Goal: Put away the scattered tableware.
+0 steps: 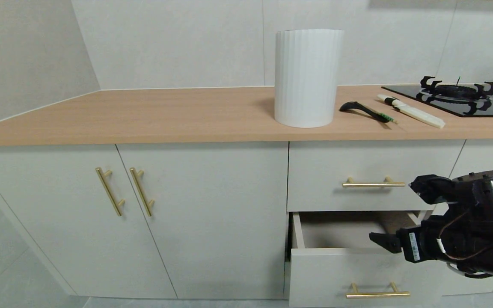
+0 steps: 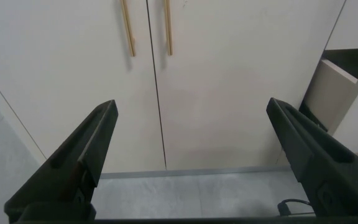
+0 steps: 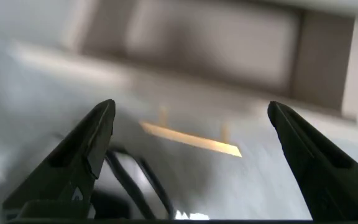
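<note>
Two utensils lie on the wooden countertop (image 1: 144,115): a black scoop with a green-tipped handle (image 1: 364,110) and a long white utensil (image 1: 411,111), both to the right of a tall white ribbed canister (image 1: 307,77). Below them the second drawer (image 1: 340,252) stands pulled out, and what shows of its inside is bare. My right gripper (image 1: 396,211) is open in front of that drawer's right half, holding nothing. In the right wrist view the right gripper (image 3: 191,118) faces the drawer's gold handle (image 3: 191,138). My left gripper (image 2: 191,112) is open and empty, low before the double cabinet doors (image 2: 157,93).
A black gas hob (image 1: 460,96) occupies the counter's far right. The top drawer (image 1: 372,175) is shut, with a gold bar handle. Two gold handles (image 1: 124,190) mark the double doors on the left. The open drawer's side (image 2: 334,87) juts out beside the left gripper.
</note>
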